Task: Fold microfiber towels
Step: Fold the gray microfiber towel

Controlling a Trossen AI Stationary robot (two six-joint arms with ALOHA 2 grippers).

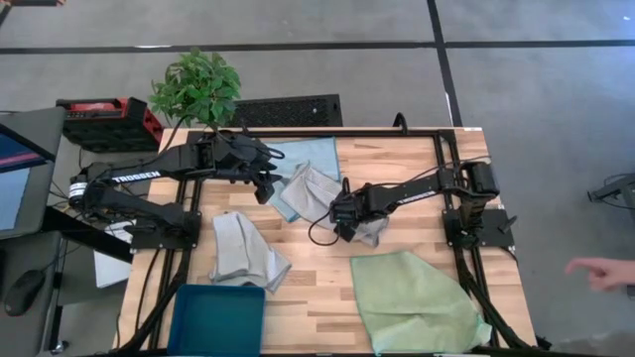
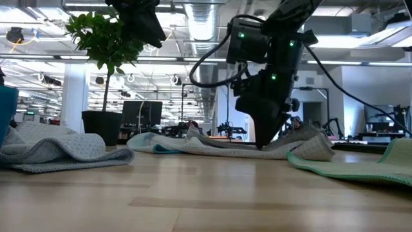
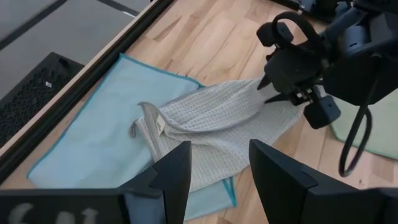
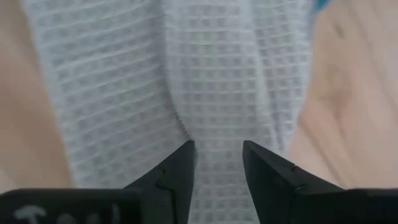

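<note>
A pale grey waffle towel (image 1: 316, 190) lies crumpled at the table's middle, its far-left part resting on the flat light blue towel (image 1: 310, 154). My right gripper (image 4: 217, 149) stands open at the grey towel's right part, pointing steeply down, a raised fold (image 4: 186, 124) between its fingers. My left gripper (image 3: 217, 152) hangs open above the two towels' left edge and holds nothing. A second grey towel (image 1: 243, 253) lies bunched at the near left, and a larger light green towel (image 1: 412, 297) lies spread at the near right. My right gripper comes at the grey towel from above, slanting steeply down. In the low view its fingertips (image 2: 261, 145) reach the cloth's surface, one on each side of the raised fold. The towel lies slack on the table and on the blue towel.
A dark teal bin (image 1: 218, 319) stands at the near-left edge. A potted plant (image 1: 196, 87) sits beyond the far-left corner. A person's hand (image 1: 600, 270) shows off the table's right side. Bare wood lies between the bunched grey towel and the green one.
</note>
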